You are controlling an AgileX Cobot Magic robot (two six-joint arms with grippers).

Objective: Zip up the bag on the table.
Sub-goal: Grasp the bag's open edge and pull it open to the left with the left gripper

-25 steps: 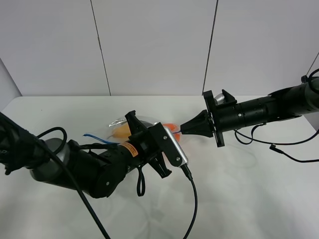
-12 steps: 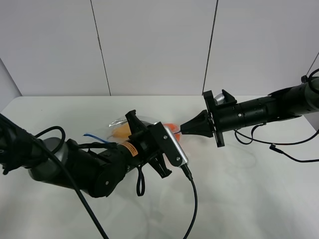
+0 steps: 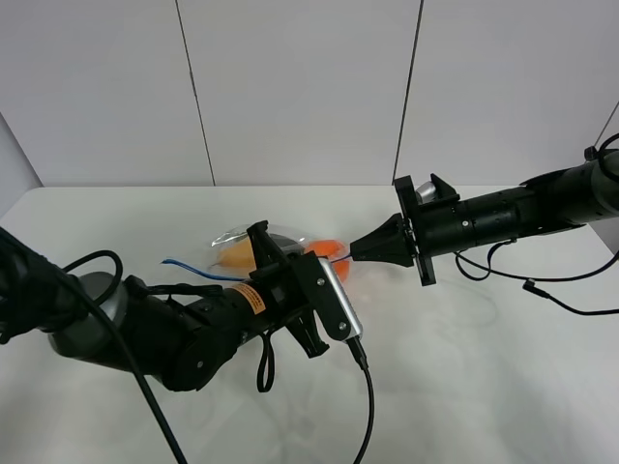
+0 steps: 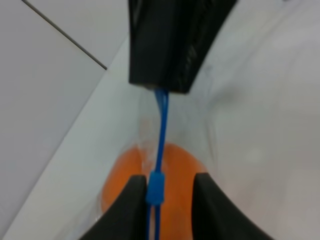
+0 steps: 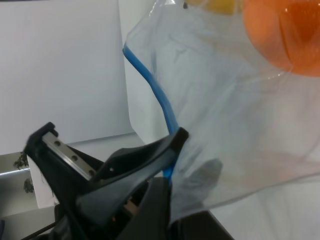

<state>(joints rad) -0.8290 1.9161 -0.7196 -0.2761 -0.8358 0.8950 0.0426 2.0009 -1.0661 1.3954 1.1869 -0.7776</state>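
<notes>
Left tool [image 4: 167, 179], fingers apart, straddled the bag [image 5: 215, 100] at its blue zipper strip [image 4: 161, 125], which ran straight ahead to the right tool [image 3: 357, 251], clamped on the strip's end.

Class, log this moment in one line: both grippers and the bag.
left gripper: open, astride blue zipper strip | right gripper: shut on strip | clear crinkly plastic bag: strip taut between grippers

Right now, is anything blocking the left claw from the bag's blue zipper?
Nothing visible does. The blue zipper strip runs between the left gripper's open fingers, with its slider beside one finger. The right gripper pinches the strip further along.
</notes>
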